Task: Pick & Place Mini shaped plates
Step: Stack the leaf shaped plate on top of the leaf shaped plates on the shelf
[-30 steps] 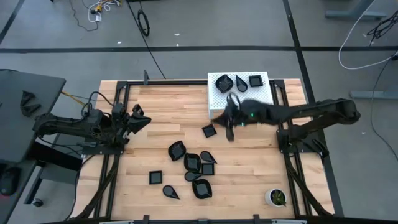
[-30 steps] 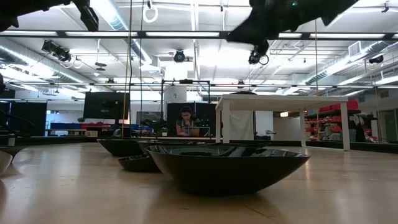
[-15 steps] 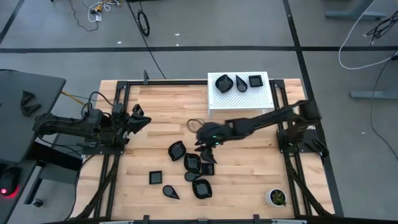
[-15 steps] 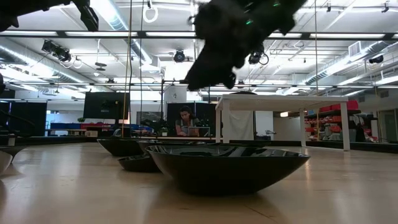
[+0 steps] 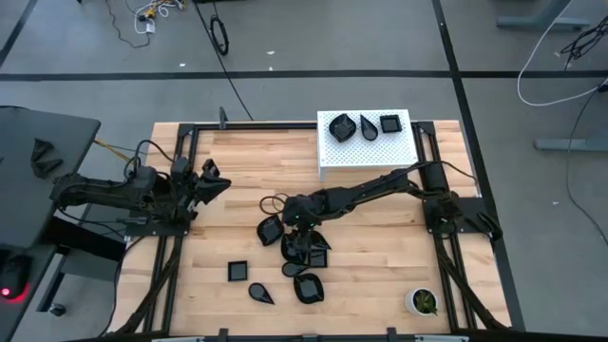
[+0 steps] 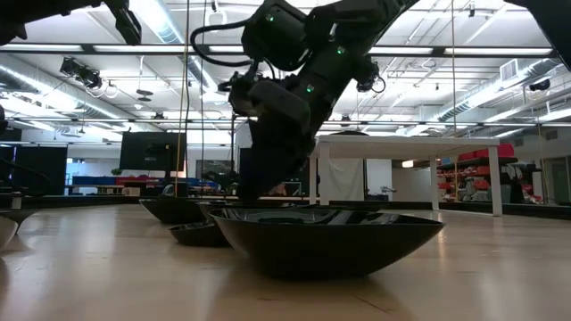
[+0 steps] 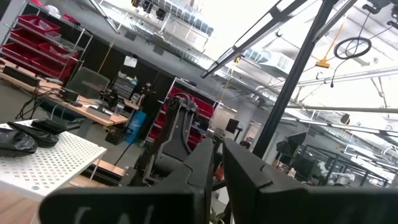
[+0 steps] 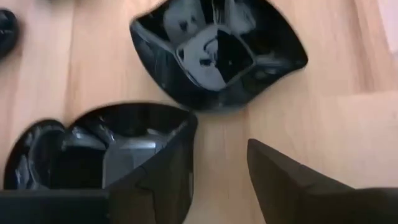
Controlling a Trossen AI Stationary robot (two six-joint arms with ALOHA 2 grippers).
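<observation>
Your surface (image 5: 247,171) holds most of the mini shaped plates (image 5: 294,256) loose; three sit on the white tray (image 5: 399,152). Your right pincer (image 5: 299,231) hovers wide over them; your left pincer (image 5: 211,180), nearly closed, waits.

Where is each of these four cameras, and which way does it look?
High: overhead, straight down on the table and both arms.
Low: at tabletop height, facing the room past a black dish; right arm above.
Left wrist: parked left gripper, facing the room.
Right wrist: open right gripper over dishes.
High and right wrist share the square dish.
</observation>
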